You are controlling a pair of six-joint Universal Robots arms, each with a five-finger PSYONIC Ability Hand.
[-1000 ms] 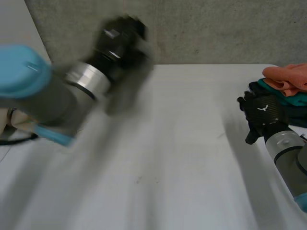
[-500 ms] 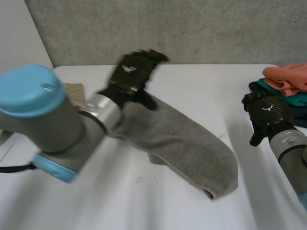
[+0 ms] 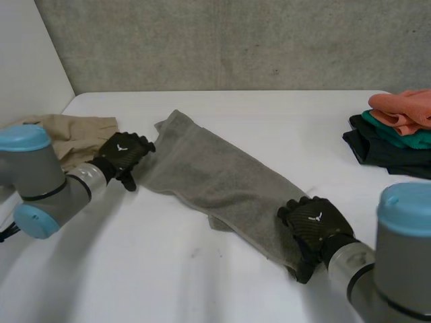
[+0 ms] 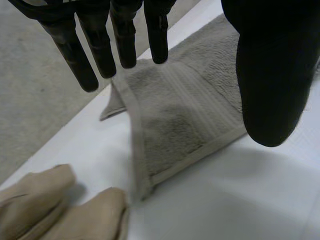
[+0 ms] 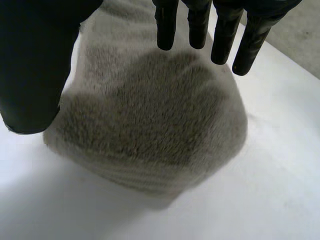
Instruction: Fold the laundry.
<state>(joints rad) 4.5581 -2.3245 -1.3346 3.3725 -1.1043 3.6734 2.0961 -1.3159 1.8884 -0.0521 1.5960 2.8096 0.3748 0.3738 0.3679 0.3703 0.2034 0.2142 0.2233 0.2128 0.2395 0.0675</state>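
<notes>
left hand point(image 3: 124, 153) and right hand point(image 3: 311, 222) each carry a small white emblem on the back, too small for me to read. grey terry towel point(image 3: 222, 182) lies rumpled on the white table point(image 3: 202, 282), running diagonally from centre-left to lower right of the frame, with a woven band by its hem. left hand sits at the towel's left edge, fingers straight, holding nothing. right hand is over the doubled lower-right end, fingers straight, thumb apart, gripping nothing. beige cloth point(image 3: 74, 134) at left; folded stack point(image 3: 397, 128) upper right.
</notes>
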